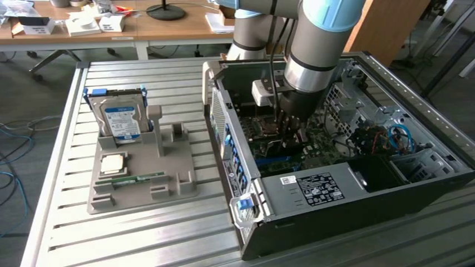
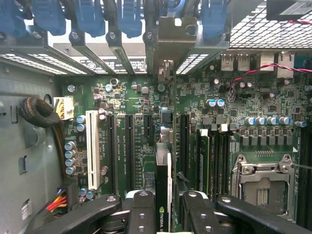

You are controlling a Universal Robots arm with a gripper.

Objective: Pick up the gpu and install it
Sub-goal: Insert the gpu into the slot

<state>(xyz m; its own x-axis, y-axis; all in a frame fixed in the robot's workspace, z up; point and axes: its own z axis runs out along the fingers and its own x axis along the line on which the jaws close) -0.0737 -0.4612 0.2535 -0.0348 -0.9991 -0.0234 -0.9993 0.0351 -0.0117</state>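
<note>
In the wrist view the gpu (image 2: 164, 183) shows edge-on, a thin dark card with a green logo standing upright over the green motherboard (image 2: 141, 102). Its grey metal end bracket (image 2: 168, 41) reaches the case's rear slot openings. My gripper (image 2: 165, 217) is shut on the card, one black finger (image 2: 141, 214) on each side. I cannot tell whether the card sits fully in a slot. In the exterior view the gripper (image 1: 286, 130) is lowered deep inside the open computer case (image 1: 312, 192).
At the exterior view's left a grey holder (image 1: 141, 192) carries a blue-labelled hard drive (image 1: 122, 119), a processor chip (image 1: 113, 163) and a green memory stick (image 1: 137, 179). Inside the case are a white slot (image 2: 91, 148), a processor socket (image 2: 263, 185) and cable bundles (image 2: 39, 112).
</note>
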